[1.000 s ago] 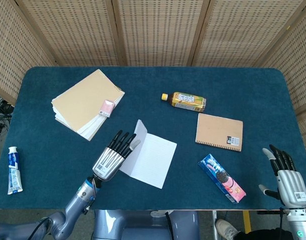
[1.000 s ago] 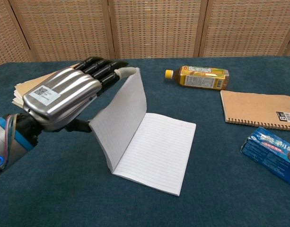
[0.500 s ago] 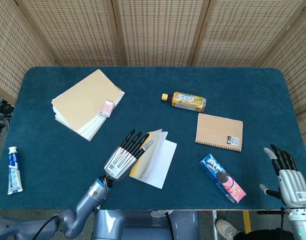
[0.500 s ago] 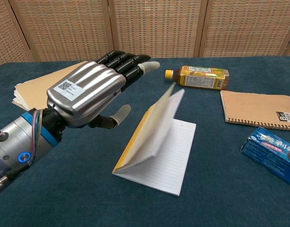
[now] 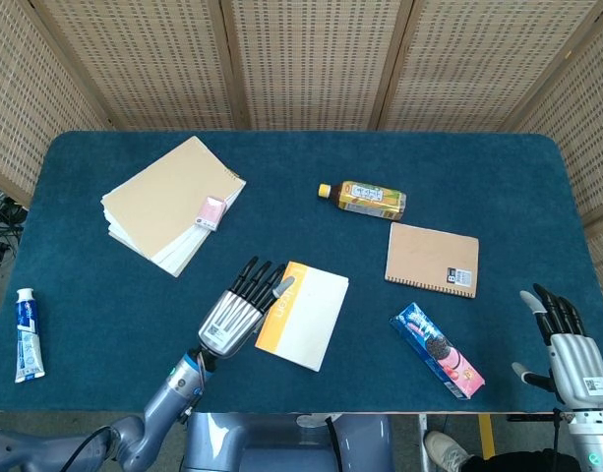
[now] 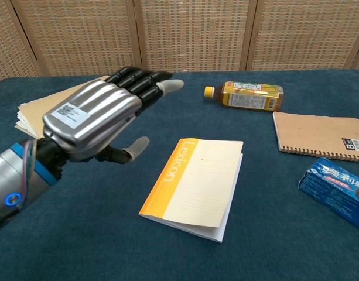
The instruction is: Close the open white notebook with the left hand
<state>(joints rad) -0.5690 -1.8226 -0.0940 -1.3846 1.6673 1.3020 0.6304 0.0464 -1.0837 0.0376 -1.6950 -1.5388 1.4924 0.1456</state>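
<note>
The blue desk (image 5: 114,295) is in the head view right to its near edge. A stack of tan pads (image 5: 168,202) lies far left, half hidden behind the left hand (image 6: 91,120) in the chest view. That hand hovers with fingers spread, holding nothing, just left of the notebook (image 6: 194,187), which lies closed at mid-desk, its orange spine reading "Lexicon". The right hand (image 5: 565,344), fingers apart and empty, is partly cut off at the corner. The biscuit pack (image 6: 337,190) print is partly readable.

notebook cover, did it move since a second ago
Yes. The notebook cover swung from upright down toward the cookie pack, now lying flat and closed; the left hand is beside it.
</note>
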